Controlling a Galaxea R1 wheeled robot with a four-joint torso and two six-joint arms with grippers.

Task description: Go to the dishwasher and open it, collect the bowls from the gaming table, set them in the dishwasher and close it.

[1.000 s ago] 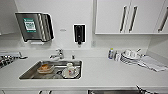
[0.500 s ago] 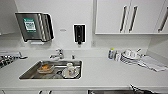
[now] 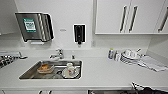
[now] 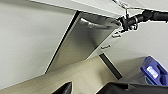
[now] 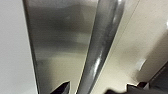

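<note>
No words, brands or numbers can be read anywhere. The paper towel dispenser point(image 3: 35, 27), on the wall above and to the left of the sink point(image 3: 51, 70), carries a green and white label point(image 3: 30, 25) on its front, but its print is too blurred to make out. A small pale mark point(image 3: 63, 30) on the wall, between that dispenser and the black soap dispenser point(image 3: 79, 33) above the sink, is equally unreadable. In the left wrist view, a blue object point(image 4: 154, 71) on the floor bears a white patch, also illegible.
</note>
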